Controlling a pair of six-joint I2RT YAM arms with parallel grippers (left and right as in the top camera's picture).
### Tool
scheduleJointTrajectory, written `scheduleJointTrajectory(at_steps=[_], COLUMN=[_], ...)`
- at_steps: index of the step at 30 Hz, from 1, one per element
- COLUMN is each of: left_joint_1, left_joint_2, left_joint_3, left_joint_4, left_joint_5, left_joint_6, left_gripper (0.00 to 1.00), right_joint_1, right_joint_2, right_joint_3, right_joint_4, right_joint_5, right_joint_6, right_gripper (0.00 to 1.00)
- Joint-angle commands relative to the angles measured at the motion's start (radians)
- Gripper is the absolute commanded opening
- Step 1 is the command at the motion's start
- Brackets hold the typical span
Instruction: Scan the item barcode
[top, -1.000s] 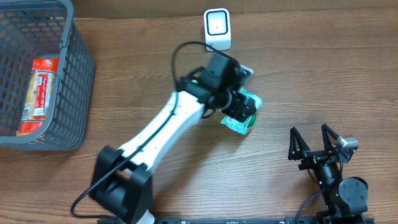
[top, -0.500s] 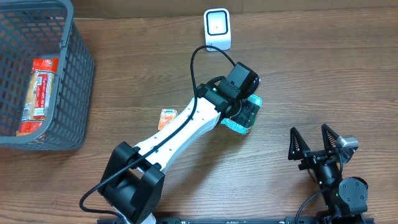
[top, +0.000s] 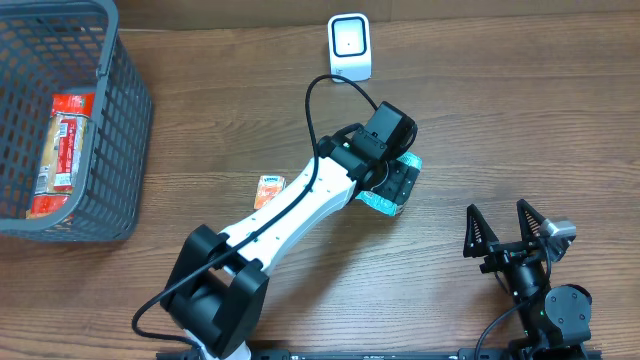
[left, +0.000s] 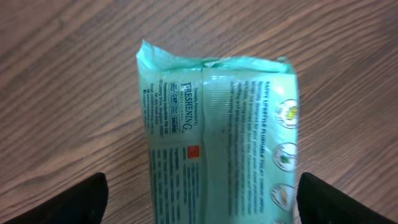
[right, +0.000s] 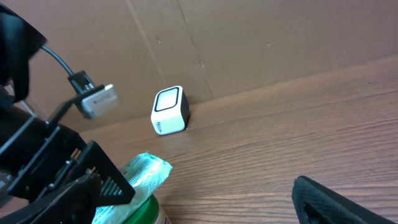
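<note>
The item is a teal wipes packet (left: 221, 137) lying on a round green-topped container, its printed back facing up. My left gripper (left: 202, 199) hovers just over it, open, one finger (left: 74, 202) on each side; wood shows between the left finger and the packet. From overhead, the left gripper (top: 392, 183) covers most of the packet (top: 409, 163). The white barcode scanner (top: 349, 46) stands at the table's far edge, well beyond the packet. My right gripper (top: 510, 235) rests open and empty near the front right. In the right wrist view the scanner (right: 169, 111) stands behind the packet (right: 148, 169).
A grey mesh basket (top: 125, 120) at the far left holds a red packaged item (top: 62, 140). A small orange packet (top: 270, 189) lies left of my left arm. Something with a round green top (right: 142, 208) sits under the packet's near end. A cardboard wall (right: 249, 43) backs the table.
The left arm has swung right and turned its wrist over the packet, uncovering the small orange packet. The teal packet stays in place. The right arm is still.
</note>
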Motion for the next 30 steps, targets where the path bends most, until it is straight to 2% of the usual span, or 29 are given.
scheduleJointTrajectory(at_steps=[1, 2, 5, 7, 11, 14, 19, 25, 30], left_joint_1=[-0.003, -0.003, -0.002, 0.002, 0.008, 0.009, 0.029, 0.059, 0.053], left_joint_2=[0.058, 0.067, 0.064, 0.057, 0.027, -0.014, -0.057, -0.047, -0.018], left_joint_3=[-0.005, -0.005, -0.001, 0.009, 0.028, 0.029, 0.029, 0.011, -0.059], left_joint_4=[0.004, 0.003, 0.005, 0.002, 0.000, -0.024, -0.142, -0.277, -0.219], left_joint_5=[0.022, 0.022, 0.019, 0.019, 0.012, -0.056, -0.197, -0.207, -0.189], left_joint_6=[-0.024, -0.024, -0.020, -0.020, -0.021, -0.034, -0.157, -0.269, -0.317], left_gripper=[0.80, 0.74, 0.47, 0.41, 0.39, 0.39, 0.38, 0.37, 0.34], right_joint_1=[-0.003, -0.003, -0.003, -0.003, -0.003, -0.003, -0.003, -0.003, -0.003], right_joint_2=[-0.005, -0.005, -0.005, -0.005, -0.005, -0.005, -0.005, -0.005, -0.005], right_joint_3=[-0.010, -0.010, -0.010, -0.010, -0.010, -0.010, -0.010, -0.010, -0.010], right_joint_4=[0.006, 0.006, 0.006, 0.006, 0.006, 0.006, 0.006, 0.006, 0.006], right_joint_5=[0.001, 0.002, 0.001, 0.001, 0.002, 0.002, 0.002, 0.002, 0.002], right_joint_6=[-0.006, -0.006, -0.006, -0.006, -0.006, -0.006, -0.006, -0.006, -0.006], right_gripper=[1.00, 1.00, 1.00, 1.00, 1.00, 1.00, 1.00, 1.00, 1.00])
